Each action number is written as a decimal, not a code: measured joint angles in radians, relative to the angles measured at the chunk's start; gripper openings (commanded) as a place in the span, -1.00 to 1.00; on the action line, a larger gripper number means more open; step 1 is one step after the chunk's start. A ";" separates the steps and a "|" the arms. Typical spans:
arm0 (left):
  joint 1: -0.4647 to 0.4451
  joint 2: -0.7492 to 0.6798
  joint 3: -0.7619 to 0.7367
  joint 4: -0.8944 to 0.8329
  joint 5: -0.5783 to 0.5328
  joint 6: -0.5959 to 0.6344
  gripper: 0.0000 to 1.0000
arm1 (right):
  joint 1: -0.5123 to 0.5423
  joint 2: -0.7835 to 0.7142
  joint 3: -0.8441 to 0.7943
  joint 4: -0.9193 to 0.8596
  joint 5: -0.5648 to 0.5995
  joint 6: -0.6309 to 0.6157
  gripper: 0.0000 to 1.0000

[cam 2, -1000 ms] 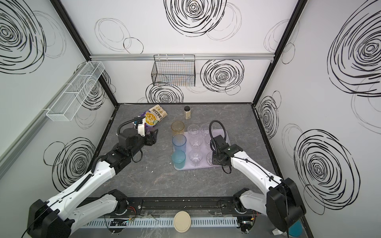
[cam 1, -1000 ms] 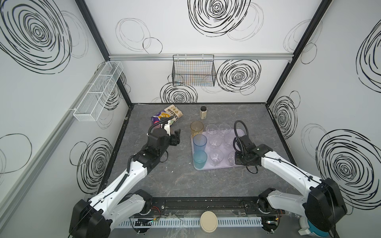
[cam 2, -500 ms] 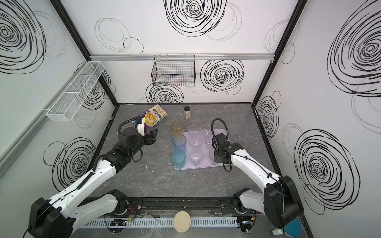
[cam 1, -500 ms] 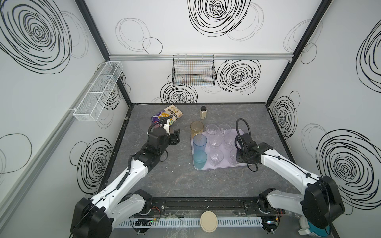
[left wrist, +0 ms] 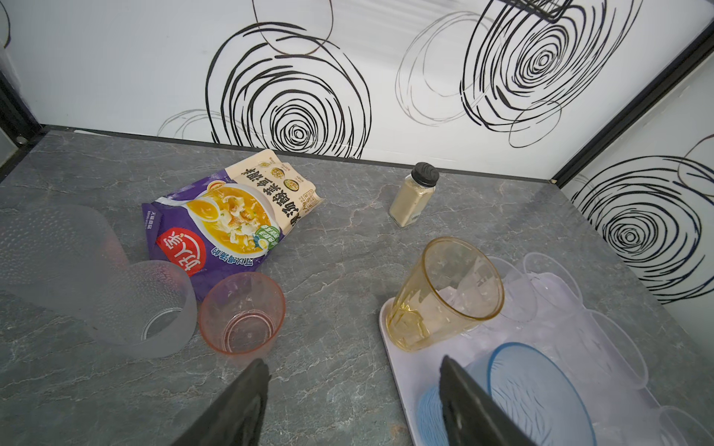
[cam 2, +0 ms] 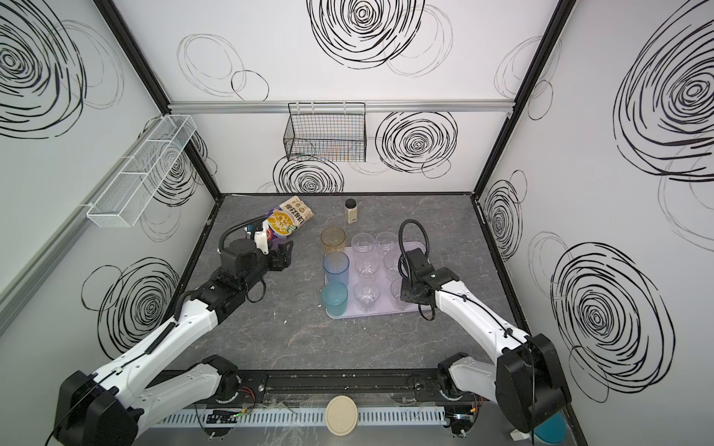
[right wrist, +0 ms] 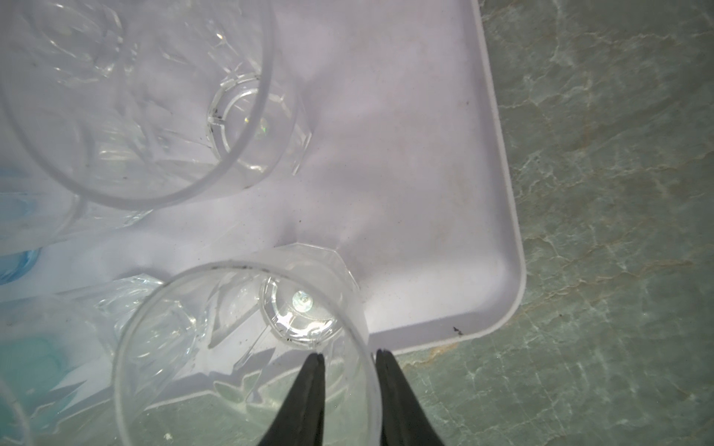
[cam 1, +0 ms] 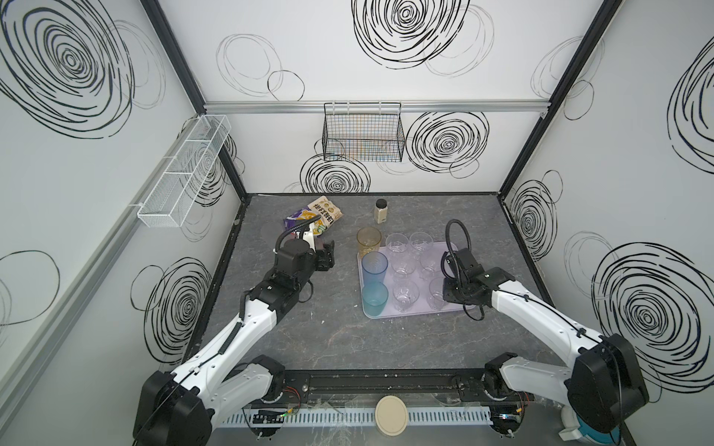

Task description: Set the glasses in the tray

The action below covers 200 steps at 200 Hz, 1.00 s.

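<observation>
The lavender tray [cam 1: 409, 313] [cam 2: 376, 314] lies right of centre with several glasses on it. Clear tumblers fill its middle and right. A blue one [cam 1: 374, 266] and a teal one [cam 1: 374, 299] stand along its left edge, an amber one [cam 1: 369, 240] [left wrist: 444, 293] at its far left corner. My right gripper [right wrist: 347, 353] [cam 1: 450, 295] is open, straddling the rim of the clear glass [right wrist: 239, 347] at the tray's near right corner, one finger inside. My left gripper [left wrist: 353, 363] [cam 1: 328, 256] hangs open over bare table. A pink glass [left wrist: 241, 312] and a frosted glass [left wrist: 147, 309] stand left of it.
A snack bag [cam 1: 315, 216] and a small black-capped jar [cam 1: 380, 211] lie near the back wall. A black wire basket [cam 1: 363, 135] hangs on the back wall, a white mesh one [cam 1: 185, 173] on the left wall. A beige disc [cam 1: 391, 415] sits at the front rail.
My right gripper's jaws have parted from the clear glass's rim, and the glass stands on the tray. The left arm has barely moved.
</observation>
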 measured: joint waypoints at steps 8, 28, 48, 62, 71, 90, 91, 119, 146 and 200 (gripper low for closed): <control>0.000 0.000 0.000 0.000 -0.001 0.000 0.49 | -0.004 -0.002 0.002 -0.001 -0.001 -0.001 -0.35; 0.000 0.000 0.000 -0.002 -0.006 -0.001 0.58 | -0.016 -0.002 0.026 -0.012 -0.001 -0.010 -0.25; 0.003 0.000 0.000 -0.008 -0.024 -0.023 0.64 | -0.024 -0.007 0.085 -0.030 0.006 -0.026 -0.18; 0.016 0.000 0.000 -0.008 -0.025 -0.041 0.64 | -0.027 -0.021 0.128 -0.024 0.014 -0.045 -0.16; 0.026 0.000 0.000 -0.009 -0.025 -0.048 0.64 | -0.028 -0.036 0.145 -0.004 0.019 -0.057 -0.15; 0.054 0.000 0.002 -0.028 -0.023 -0.052 0.61 | -0.029 -0.058 0.161 0.044 0.019 -0.071 -0.14; 0.055 0.000 0.002 -0.030 -0.023 -0.052 0.61 | -0.029 -0.058 0.163 0.046 0.019 -0.072 -0.14; 0.150 0.025 0.033 -0.083 -0.008 -0.048 0.58 | -0.014 -0.008 0.217 0.112 -0.006 -0.071 -0.11; 0.272 0.086 0.076 -0.085 0.030 -0.050 0.47 | 0.042 0.050 0.248 0.181 -0.024 -0.071 -0.08; 0.504 0.334 0.145 -0.060 0.154 -0.115 0.36 | 0.152 0.095 0.235 0.293 -0.055 -0.063 -0.06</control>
